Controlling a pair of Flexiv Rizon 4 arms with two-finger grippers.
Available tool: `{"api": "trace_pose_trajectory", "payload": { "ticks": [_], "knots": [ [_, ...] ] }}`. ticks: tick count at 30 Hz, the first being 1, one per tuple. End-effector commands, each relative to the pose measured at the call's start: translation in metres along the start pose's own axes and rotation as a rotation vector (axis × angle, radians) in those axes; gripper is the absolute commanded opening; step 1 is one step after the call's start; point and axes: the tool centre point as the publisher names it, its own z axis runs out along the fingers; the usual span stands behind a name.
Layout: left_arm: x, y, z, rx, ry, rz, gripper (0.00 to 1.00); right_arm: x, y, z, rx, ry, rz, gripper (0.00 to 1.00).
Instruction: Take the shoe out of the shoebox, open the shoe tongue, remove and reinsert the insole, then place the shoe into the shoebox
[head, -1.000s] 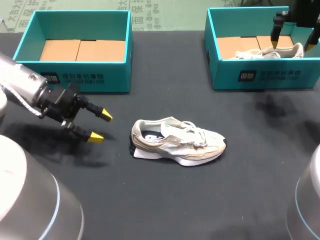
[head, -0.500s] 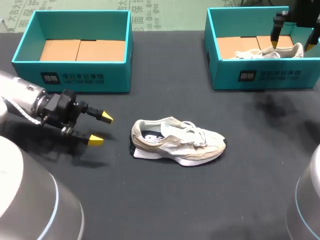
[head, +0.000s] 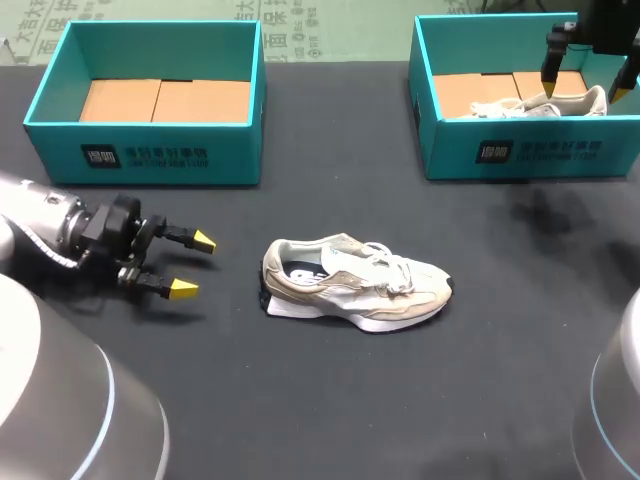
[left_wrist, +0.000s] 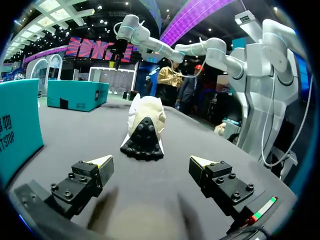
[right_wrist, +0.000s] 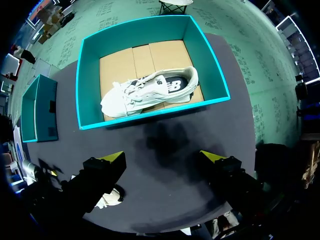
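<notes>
Near edge: left gripper lies low over the black table, yellow-tipped fingers spread wide, nothing between them; it points at the heel of the loose sneaker but is apart from it, with bare table between.

Loose sneaker: beige and white, on its sole near mid-table, heel toward the left arm, toe toward the right; the left wrist view sees it heel-on, straight ahead of the open fingers; laces look drawn across the tongue; a dark lining shows in the mouth; whether the insole is seated cannot be told; no insole lies on the table.

Far left: left shoebox, teal, open, only its cardboard floor showing.

Far right: right shoebox, teal, open, holding a second sneaker on its sole; right gripper hangs above this box, fingers wide apart, gripping nothing; in its own wrist view the box and its shoe sit well ahead of the tips.

Progress, as a judgement: step one looks done (one shoe out, standing on the table); the empty left box is likely its source, not certain. Left to do: open the tongue, pull and refit the insole, return the shoe to the box. Left arm appears poised for an approach at the heel; no contact yet.
</notes>
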Motion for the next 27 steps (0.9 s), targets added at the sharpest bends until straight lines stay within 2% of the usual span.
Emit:
{"api": "trace_pose_trajectory", "payload": {
  "ticks": [1, 11, 27],
  "knots": [
    [-0.004, 0.005, 0.001, -0.002, 0.0, -0.001, 1.0, 0.0, 0.0, 0.0, 0.0, 0.0, 0.0, 1.0],
    [-0.006, 0.008, 0.006, -0.005, -0.01, 0.001, 1.0, 0.0, 0.0, 0.0, 0.0, 0.0, 0.0, 1.0],
    [-0.013, 0.002, 0.041, 0.0, -0.055, 0.013, 1.0, 0.0, 0.0, 0.0, 0.0, 0.0, 0.0, 1.0]
  ]
}}
